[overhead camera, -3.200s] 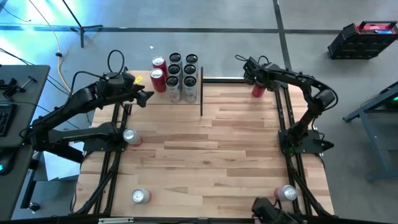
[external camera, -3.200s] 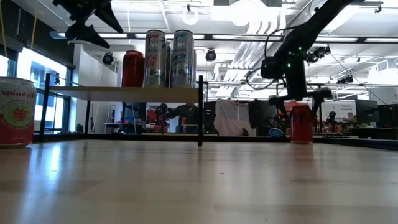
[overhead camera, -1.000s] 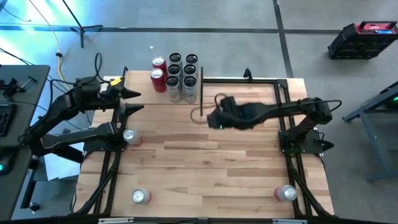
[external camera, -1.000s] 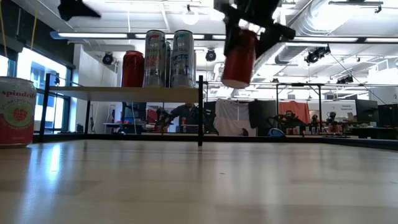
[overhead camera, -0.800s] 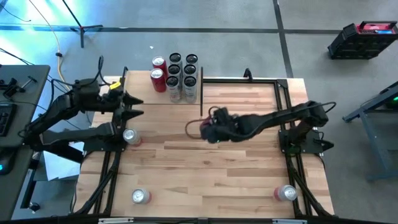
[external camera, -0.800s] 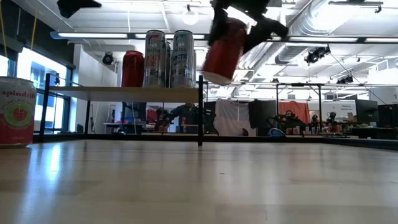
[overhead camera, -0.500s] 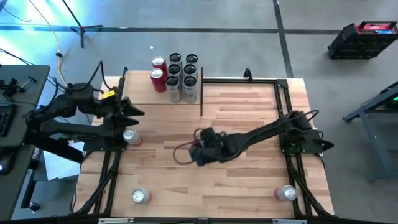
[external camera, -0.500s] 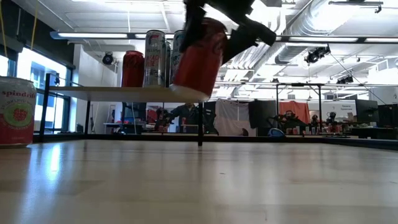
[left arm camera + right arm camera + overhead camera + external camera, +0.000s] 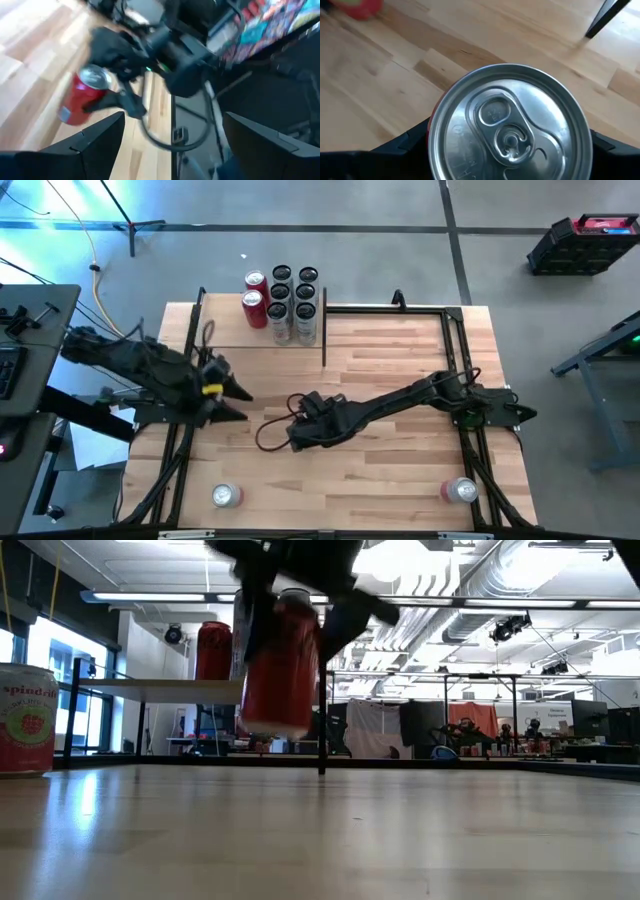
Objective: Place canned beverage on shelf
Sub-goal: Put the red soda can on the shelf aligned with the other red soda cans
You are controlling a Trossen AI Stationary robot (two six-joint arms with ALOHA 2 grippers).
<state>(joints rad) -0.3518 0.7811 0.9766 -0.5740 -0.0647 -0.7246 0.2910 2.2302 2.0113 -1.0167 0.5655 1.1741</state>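
High view: the right gripper reaches across to the middle of the worktop, its fingers clamped on the sides of a red can. The low view shows that can hanging clear of the wood, tilted slightly, with nothing under it. The right wrist view looks down on its silver lid, the tab unopened, dark fingers at either side.

The shelf stands at the far left of the worktop, a pale plank in thin black posts. At its right end stand a cluster of tall cans and two red cans; the plank left of them is bare. The carried can is well apart from the shelf, nearer the front than the plank.

The left gripper sits just left of the carried can, fingers spread and holding nothing, pointed at it; the left wrist view shows the red can off to the upper left, not between its open fingers. That suggests a handover is in hand, not the placing itself, though this is a judgement only.

Next, it seems, the left fingers must close round the can's body below the right fingers' hold, firm before the right lets go, then carry it upright to the bare part of the plank. A tilted can could topple on release.

Two more cans wait at the near corners.
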